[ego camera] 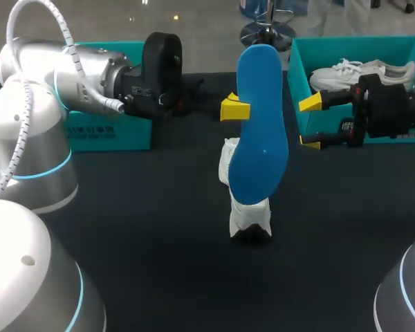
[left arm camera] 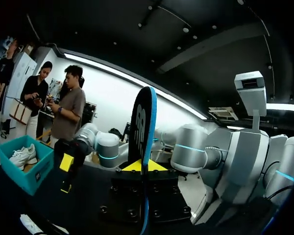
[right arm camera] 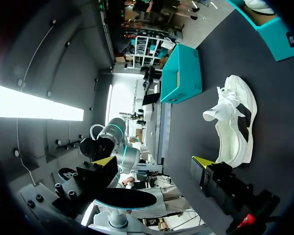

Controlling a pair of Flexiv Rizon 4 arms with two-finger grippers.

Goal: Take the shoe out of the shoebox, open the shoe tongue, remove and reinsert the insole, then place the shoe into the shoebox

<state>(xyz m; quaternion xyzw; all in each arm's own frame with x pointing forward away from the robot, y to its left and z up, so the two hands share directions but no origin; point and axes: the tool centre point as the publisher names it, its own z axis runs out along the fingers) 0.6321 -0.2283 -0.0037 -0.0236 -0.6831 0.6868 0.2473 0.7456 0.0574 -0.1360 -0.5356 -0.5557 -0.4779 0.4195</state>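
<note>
My left gripper [ego camera: 235,109] is shut on a blue insole [ego camera: 259,124] and holds it upright above the middle of the table. In the left wrist view the insole [left arm camera: 143,125] stands edge-on between the yellow tips of the left gripper [left arm camera: 146,166]. Behind and below it a white shoe [ego camera: 245,211] lies on the dark table, partly hidden; the right wrist view shows this shoe [right arm camera: 233,122] upright on its sole ahead of my right gripper [right arm camera: 154,164]. The right gripper [ego camera: 310,123] is open and empty, just right of the insole.
A teal shoebox [ego camera: 301,97] stands at the back right with another white shoe [ego camera: 363,71] inside, right behind my right gripper. A second teal box [ego camera: 111,135] sits at the back left under my left arm.
</note>
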